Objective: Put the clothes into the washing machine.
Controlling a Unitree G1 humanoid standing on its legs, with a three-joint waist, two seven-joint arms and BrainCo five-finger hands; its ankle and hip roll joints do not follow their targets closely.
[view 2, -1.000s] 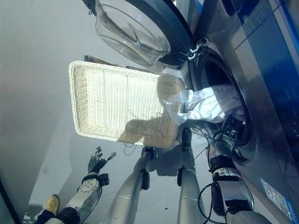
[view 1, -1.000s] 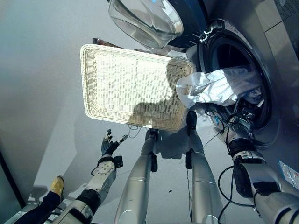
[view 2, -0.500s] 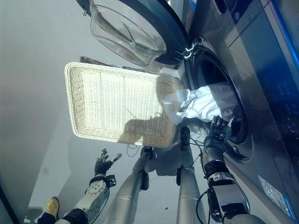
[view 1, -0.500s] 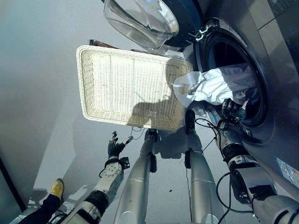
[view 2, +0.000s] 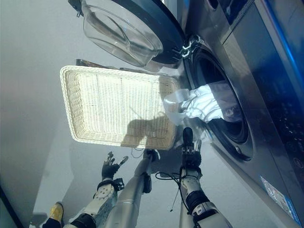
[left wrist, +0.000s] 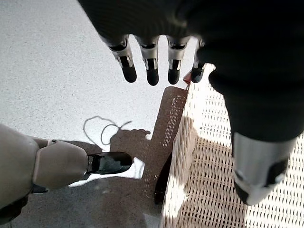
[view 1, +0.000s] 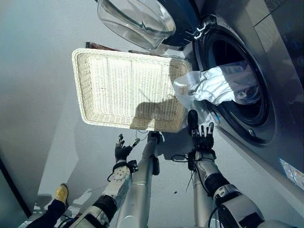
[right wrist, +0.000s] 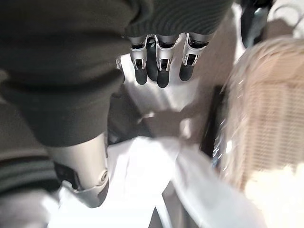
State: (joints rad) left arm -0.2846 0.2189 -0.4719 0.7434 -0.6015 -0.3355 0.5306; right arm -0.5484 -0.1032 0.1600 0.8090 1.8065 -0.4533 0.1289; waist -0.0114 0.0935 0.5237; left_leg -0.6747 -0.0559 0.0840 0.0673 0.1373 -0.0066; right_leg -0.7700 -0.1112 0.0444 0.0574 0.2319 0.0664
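White cloth (view 1: pixel 216 88) is hanging half in, half out of the washing machine (view 1: pixel 247 71) drum opening, one fold draping over the rim onto the corner of the wicker basket (view 1: pixel 128 90). The basket is sitting right by the open door (view 1: pixel 142 19), likely to keep the carry short.

Right hand (view 1: pixel 203 137) is hovering below the cloth with fingers spread and straight, gripping nothing; the drooping end lies just beyond its fingertips (right wrist: pixel 159 76), near but not touching. Left hand (view 1: pixel 122 149) is idling over the floor just outside the basket's near rim, fingers loose and apart, empty.

Judgement: the load is only partly in; the trailing fold is needing a push past the rim.
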